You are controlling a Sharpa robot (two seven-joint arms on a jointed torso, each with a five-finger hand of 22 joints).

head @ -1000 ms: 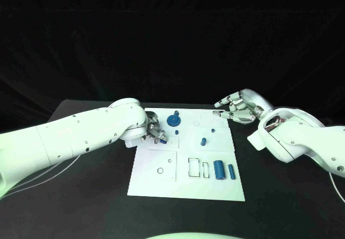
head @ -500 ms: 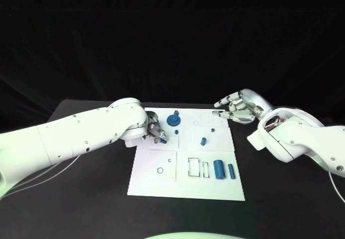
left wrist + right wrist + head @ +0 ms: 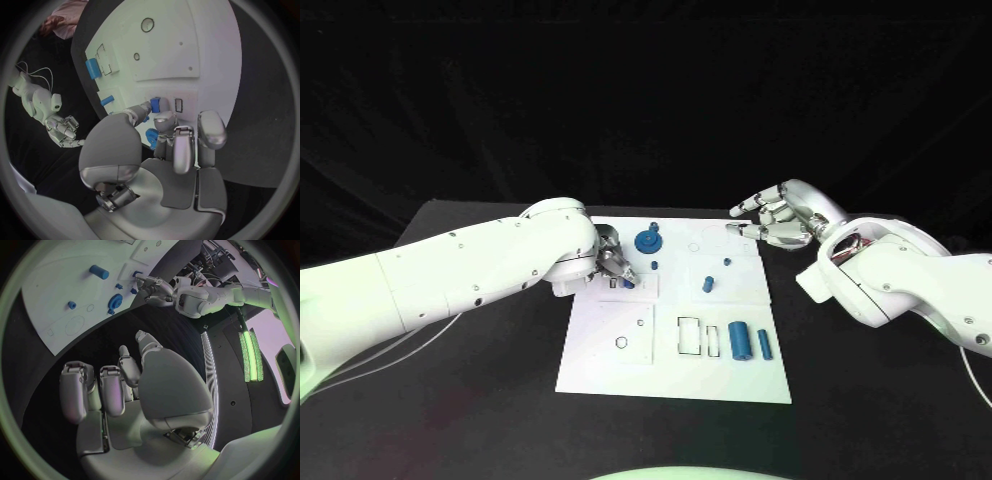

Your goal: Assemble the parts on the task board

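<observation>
Pinching a small blue part (image 3: 627, 283) in its fingers (image 3: 145, 111), left hand (image 3: 607, 262) sits low over board (image 3: 610, 360), left-centre. Right hand (image 3: 779, 218): loosely spread, holding nothing, far-right corner. Risk: part tilts, jams at slot.

The task board (image 3: 675, 345) is white, marked with thin dark outlines: rectangles (image 3: 689, 336) and a small ring (image 3: 620, 343) near its front edge. The table (image 3: 473, 400) around the board is black, and the backdrop (image 3: 646, 100) behind it is black too. On the board, the round gear-like part (image 3: 648, 240) is deep blue, as are the two cylinders (image 3: 738, 340) lying beside the rectangle outlines and the small pegs (image 3: 708, 282) near the board's middle. The part (image 3: 155, 104) at the left hand's fingertips is blue. Both arms (image 3: 444, 285) are white. The left hand (image 3: 169, 150) is silver grey, and the right hand (image 3: 119, 390) is the same silver grey.
</observation>
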